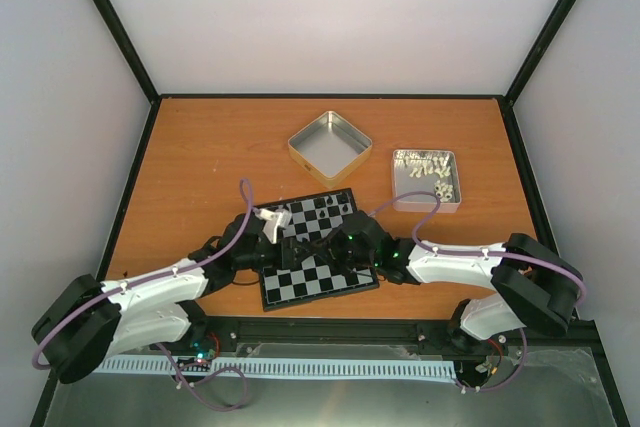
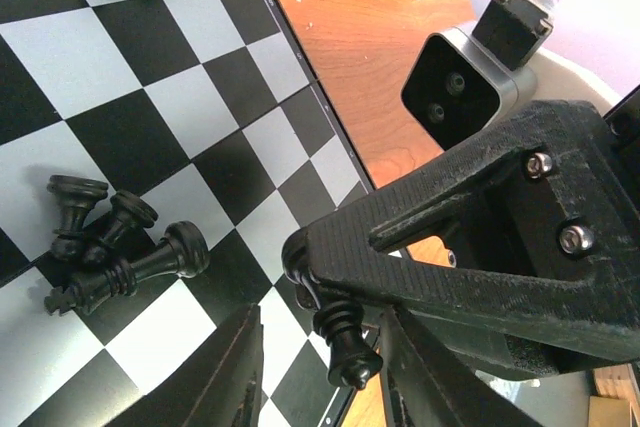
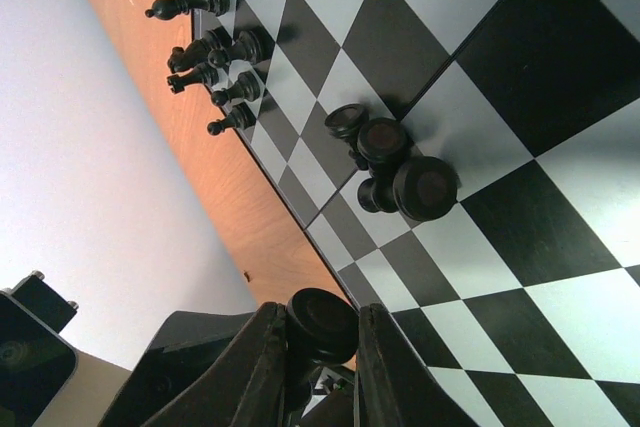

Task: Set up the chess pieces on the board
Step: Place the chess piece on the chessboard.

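The board [image 1: 300, 292] lies in the middle of the table, and both grippers meet low over it. My right gripper [image 3: 320, 332] is shut on the round base of one black chess piece [image 3: 322, 322]. In the left wrist view that piece [image 2: 345, 342] hangs head down from the right gripper's fingers [image 2: 450, 277]. It hangs between the fingers of my left gripper [image 2: 320, 347], which is open, one finger close to the piece and the other apart from it. Three black pieces [image 2: 110, 247] lie tipped over together on the board. Several more [image 3: 210, 57] stand along its far edge.
An empty square metal tin [image 1: 300, 159] sits behind the board. A pink basket [image 1: 428, 205], at the back right, holds pale pieces. Black frame rails edge the orange table. The two grippers reach over the board's middle.
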`<control>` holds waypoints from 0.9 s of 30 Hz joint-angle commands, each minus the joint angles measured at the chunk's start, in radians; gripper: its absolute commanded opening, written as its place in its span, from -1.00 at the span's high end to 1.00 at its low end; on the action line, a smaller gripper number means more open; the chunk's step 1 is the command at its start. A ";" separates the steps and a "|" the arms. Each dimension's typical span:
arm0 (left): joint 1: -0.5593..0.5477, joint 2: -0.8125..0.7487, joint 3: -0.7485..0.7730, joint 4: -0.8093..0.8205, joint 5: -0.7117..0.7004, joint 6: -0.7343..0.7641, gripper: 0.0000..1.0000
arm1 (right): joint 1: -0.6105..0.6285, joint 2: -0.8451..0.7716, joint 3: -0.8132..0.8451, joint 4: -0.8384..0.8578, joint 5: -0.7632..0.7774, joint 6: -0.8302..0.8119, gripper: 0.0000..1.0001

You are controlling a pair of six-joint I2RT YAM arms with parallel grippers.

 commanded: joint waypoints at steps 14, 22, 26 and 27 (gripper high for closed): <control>-0.010 -0.022 0.163 -0.256 -0.095 0.129 0.81 | -0.013 0.004 0.023 -0.030 0.014 -0.097 0.19; 0.006 0.068 0.398 -0.692 -0.233 0.274 0.81 | -0.059 -0.137 0.067 -0.268 0.153 -0.315 -0.19; 0.052 0.176 0.565 -0.830 -0.265 0.360 0.81 | -0.078 -0.242 0.098 -0.416 0.287 -0.423 -0.23; 0.066 0.211 0.605 -0.859 -0.268 0.380 0.81 | -0.080 -0.261 0.109 -0.452 0.319 -0.450 -0.22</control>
